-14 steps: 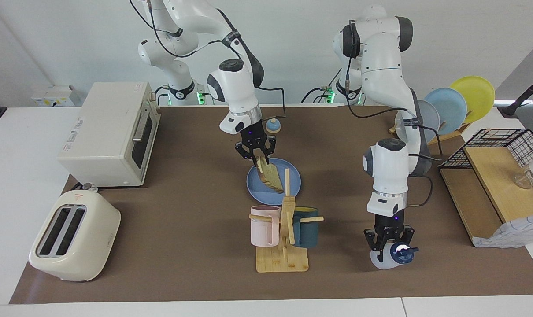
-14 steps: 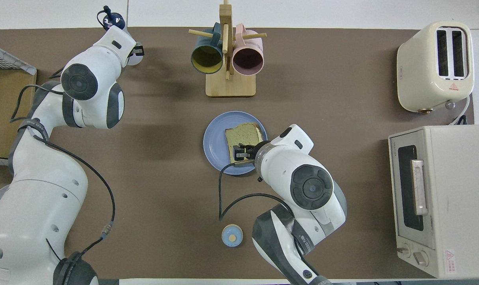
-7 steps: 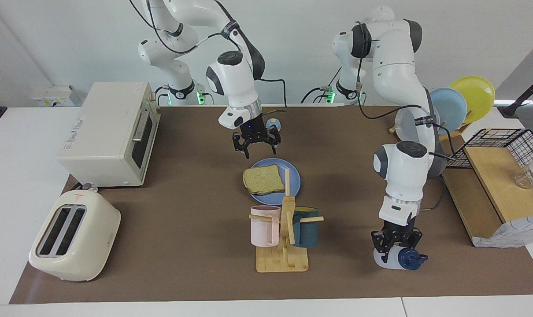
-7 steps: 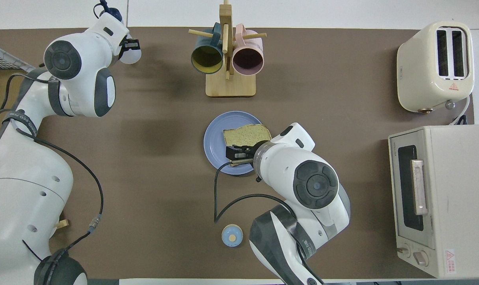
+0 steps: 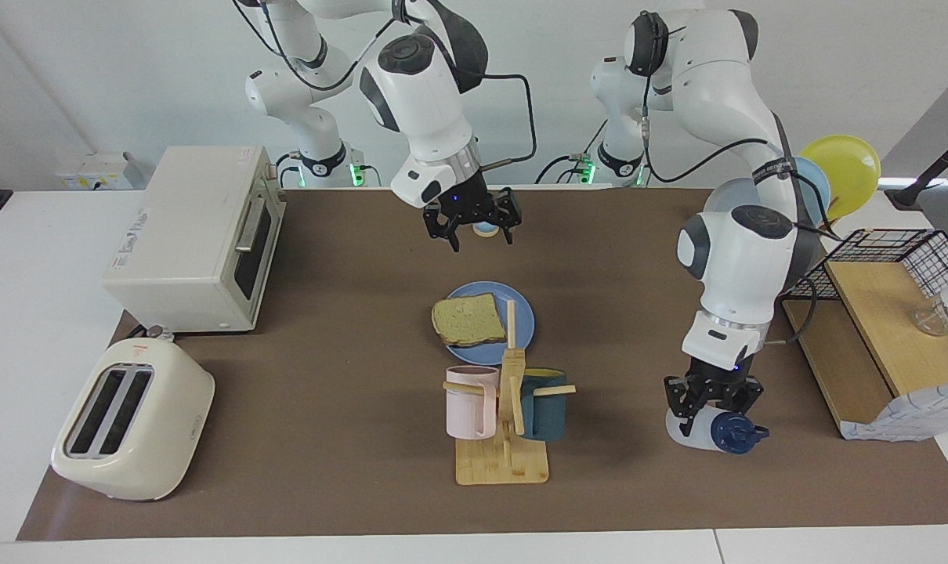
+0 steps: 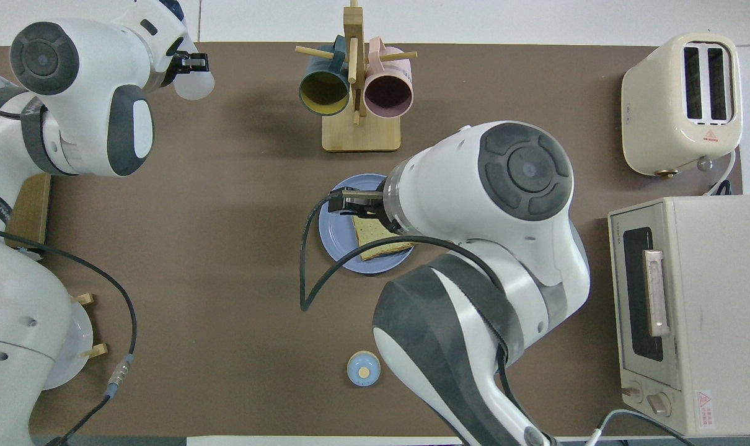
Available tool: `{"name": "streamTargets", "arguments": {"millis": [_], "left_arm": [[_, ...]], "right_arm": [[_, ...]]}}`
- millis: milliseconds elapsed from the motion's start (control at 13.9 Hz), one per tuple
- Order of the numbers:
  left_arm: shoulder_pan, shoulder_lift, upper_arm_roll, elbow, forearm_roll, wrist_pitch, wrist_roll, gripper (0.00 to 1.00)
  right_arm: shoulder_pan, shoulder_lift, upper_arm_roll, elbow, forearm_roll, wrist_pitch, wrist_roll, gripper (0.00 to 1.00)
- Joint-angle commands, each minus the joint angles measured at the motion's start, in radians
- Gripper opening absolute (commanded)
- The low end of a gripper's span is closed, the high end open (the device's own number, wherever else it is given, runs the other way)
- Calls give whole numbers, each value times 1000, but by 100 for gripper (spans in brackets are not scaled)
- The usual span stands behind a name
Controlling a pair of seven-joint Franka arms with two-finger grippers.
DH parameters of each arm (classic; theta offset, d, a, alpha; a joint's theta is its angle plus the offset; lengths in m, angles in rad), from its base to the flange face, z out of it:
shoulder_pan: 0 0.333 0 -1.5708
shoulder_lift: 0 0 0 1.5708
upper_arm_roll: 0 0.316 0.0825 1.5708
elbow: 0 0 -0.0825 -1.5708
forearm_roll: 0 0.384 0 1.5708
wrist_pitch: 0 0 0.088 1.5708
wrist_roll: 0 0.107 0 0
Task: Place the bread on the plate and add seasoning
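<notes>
The bread (image 5: pixel 468 319) lies flat on the blue plate (image 5: pixel 523 312), partly over the rim toward the right arm's end. My right gripper (image 5: pixel 480 235) hangs open and empty high above the plate; in the overhead view the right gripper (image 6: pixel 345 205) and its arm cover part of the plate (image 6: pixel 335 234) and the bread (image 6: pixel 382 241). My left gripper (image 5: pixel 713 401) is shut on the seasoning (image 5: pixel 705 432), a white bottle with a navy cap, held tilted on its side well above the mat near the table's far edge. From above, the bottle's pale body (image 6: pixel 195 85) and part of its navy cap show beside the left gripper (image 6: pixel 192 62).
A wooden mug rack (image 5: pixel 504 458) with a pink and a teal mug stands just farther from the robots than the plate. A toaster (image 5: pixel 133 427) and a toaster oven (image 5: pixel 196 235) sit at the right arm's end. A small bell (image 6: pixel 363 368), a plate rack (image 5: pixel 838 168) and a wooden shelf (image 5: pixel 873 329) are also there.
The right gripper let go of the bread, which dropped flat onto the plate, then opened and rose. The left arm lifted the seasoning bottle slightly.
</notes>
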Motion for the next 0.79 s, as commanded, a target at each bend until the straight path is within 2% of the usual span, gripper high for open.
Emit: {"name": "streamTargets", "arguments": {"millis": [0,216,360,505,721], "left_arm": [[-4,-135,-15,-103,-13,-118,141,0],[-36,-271,-26,-238,-14,-192,343,0],[-67,-380,-28,-373,-16,-205,466,0],[-119,-493,-26,-489,-19,-205,518,0],[-194,-630,-26,-615,-19,-237,568,0]], "right_arm": [[-37,15,1,64,118,-79,-9,100],[-60,-6,-2,107,182,-177,63,100],[-79,-24,0,102,251,-183,79,100],[-70,-31,6,98,256,-180,115,100],[-68,-31,10,99,297,-167,163,100]]}}
